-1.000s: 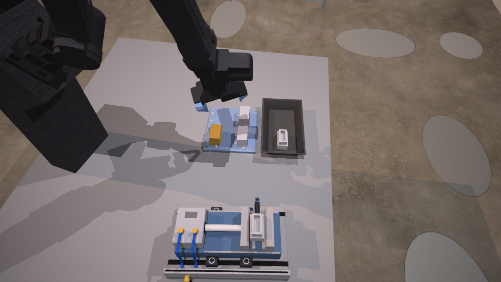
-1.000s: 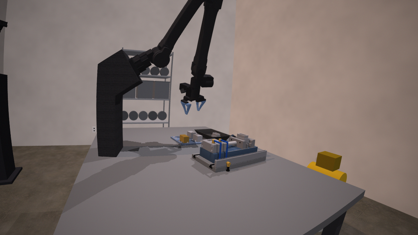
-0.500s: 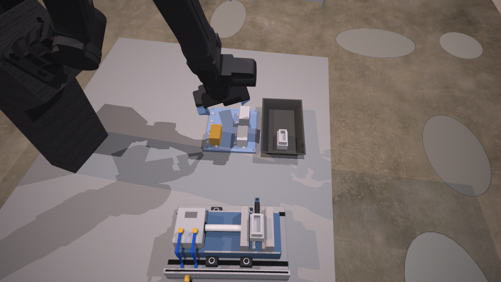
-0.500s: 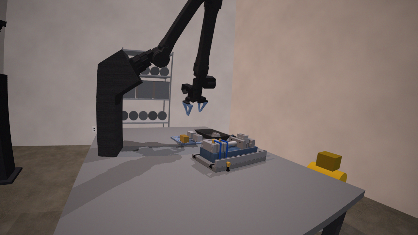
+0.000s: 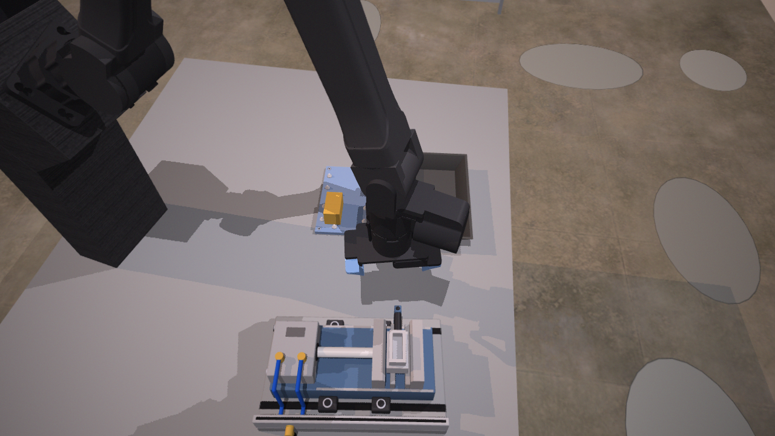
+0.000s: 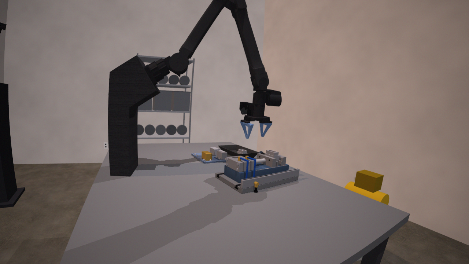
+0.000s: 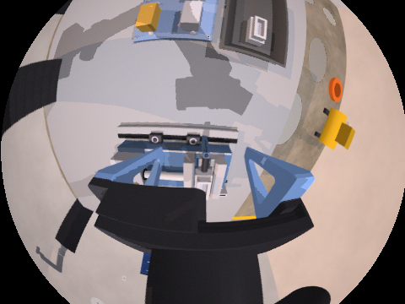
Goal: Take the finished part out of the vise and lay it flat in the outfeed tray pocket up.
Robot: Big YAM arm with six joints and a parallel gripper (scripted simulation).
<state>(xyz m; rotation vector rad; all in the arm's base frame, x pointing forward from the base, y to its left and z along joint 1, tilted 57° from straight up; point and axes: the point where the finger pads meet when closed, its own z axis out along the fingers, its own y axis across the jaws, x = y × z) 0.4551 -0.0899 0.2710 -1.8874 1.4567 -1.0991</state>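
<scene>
The finished part (image 5: 397, 349), a white block with its rectangular pocket up, sits between the jaws of the vise (image 5: 352, 368) at the table's near edge. It also shows in the wrist view (image 7: 204, 177), between my fingers and far below them. My gripper (image 6: 255, 129) is open and empty, its blue fingers pointing down. It hangs high over the table, between the vise and the outfeed tray (image 5: 452, 184). From above, my wrist hides most of the gripper (image 5: 392, 260). The dark tray holds another white pocketed part (image 7: 258, 29).
A blue fixture plate (image 5: 344, 200) with an orange block (image 5: 332, 207) and grey blocks lies left of the tray. The arm's dark pedestal (image 5: 65, 162) stands at the back left. A yellow machine (image 6: 367, 187) sits off the table's right side.
</scene>
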